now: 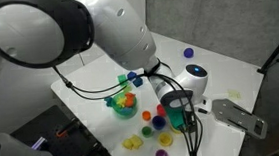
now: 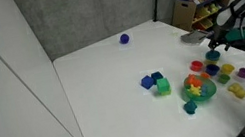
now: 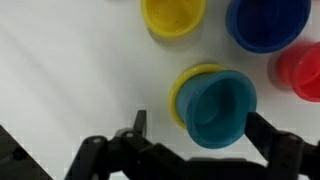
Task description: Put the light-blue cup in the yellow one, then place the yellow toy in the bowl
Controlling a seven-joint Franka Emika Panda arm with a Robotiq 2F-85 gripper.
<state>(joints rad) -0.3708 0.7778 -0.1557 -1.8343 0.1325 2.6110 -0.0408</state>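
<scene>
Since the coming move is, I judge, a descent to grasp, what counts is how the cups stand between my fingers. On the white counter (image 1: 80, 88) my fingers (image 1: 192, 142) hang near the bowl (image 1: 112, 103) but apart from it, on the side where the little cups cluster. They are spread wide and grip nothing. In the wrist view the yellow one (image 3: 180, 88) stands directly between them. The light-blue cup (image 3: 218, 108) sits inside it, off-centre, so yellow rim shows on one side only. One finger stands close to the blue wall.
</scene>
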